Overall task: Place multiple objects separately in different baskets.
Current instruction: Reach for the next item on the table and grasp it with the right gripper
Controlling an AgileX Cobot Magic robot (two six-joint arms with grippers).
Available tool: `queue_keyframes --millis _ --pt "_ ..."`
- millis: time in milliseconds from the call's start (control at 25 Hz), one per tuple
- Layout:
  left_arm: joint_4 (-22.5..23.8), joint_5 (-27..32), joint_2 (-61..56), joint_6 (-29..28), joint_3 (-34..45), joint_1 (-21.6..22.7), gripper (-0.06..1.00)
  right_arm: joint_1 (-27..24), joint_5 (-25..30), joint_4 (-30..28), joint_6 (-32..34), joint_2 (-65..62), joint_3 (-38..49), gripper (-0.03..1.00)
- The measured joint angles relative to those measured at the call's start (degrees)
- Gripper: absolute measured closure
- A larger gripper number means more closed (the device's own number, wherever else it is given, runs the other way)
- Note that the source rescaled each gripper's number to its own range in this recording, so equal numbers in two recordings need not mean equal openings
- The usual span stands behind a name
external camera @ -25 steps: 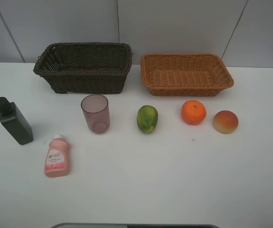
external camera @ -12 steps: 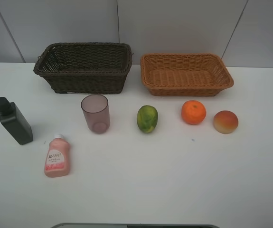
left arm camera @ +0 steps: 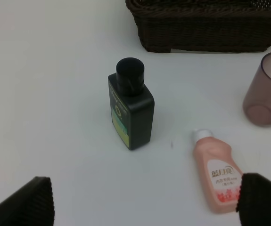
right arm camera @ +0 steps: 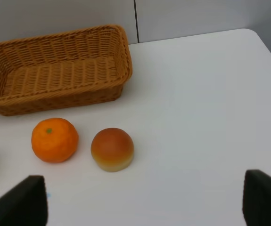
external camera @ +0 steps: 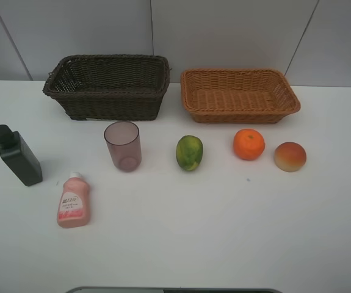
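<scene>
So basically nothing's been sorted yet: all six items sit on the white desk point(external camera: 193, 244) and both baskets look empty, so the whole job is left to do

Left gripper point(left arm camera: 144, 202) hangs above the desk with its two dark fingertips spread wide apart, holding nothing. Right ahead of it stands the dark angular bottle with the round black cap point(left arm camera: 130, 110), upright. The pink squeeze bottle with the white cap point(left arm camera: 215, 176) lies flat much closer in, almost under one fingertip. Further out is the translucent mauve plastic tumbler point(left arm camera: 266, 94), upright, and beyond all of that the deep dark brown woven wicker basket point(left arm camera: 206, 35)

Right gripper point(right arm camera: 142, 200) is the same story: fingers wide apart, empty. In front of it the round orange point(right arm camera: 54, 140) and the red-yellow peach-like fruit point(right arm camera: 112, 149) sit side by side with a small gap between them, and the shallow orange-tan woven wicker basket point(right arm camera: 55, 96) is just past them. The green-yellow mango point(external camera: 189, 152) sits off to the side between the two grippers' patches, so either arm could probably go for it

My guess is each arm's first pick is whatever is straight ahead of it, but no grasp has started
</scene>
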Motion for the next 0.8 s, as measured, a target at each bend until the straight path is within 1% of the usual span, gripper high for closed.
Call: queue_keyframes --millis 400,480,680,800 --pt "0.00 0.00 0.00 0.00 0.00 0.00 -0.06 0.00 0.00 0.00 0.00 0.10 0.00 0.21" --pt "0.00 0.00 0.00 0.00 0.00 0.00 -0.06 0.00 0.00 0.21 0.00 1.65 0.00 0.21" --pt "0.00 0.00 0.00 0.00 0.00 0.00 -0.06 0.00 -0.25 1.24 0.00 11.31 -1.80 0.21" --pt "0.00 0.00 0.00 0.00 0.00 0.00 -0.06 0.00 -2.61 1.30 0.00 19.22 -4.01 0.21"
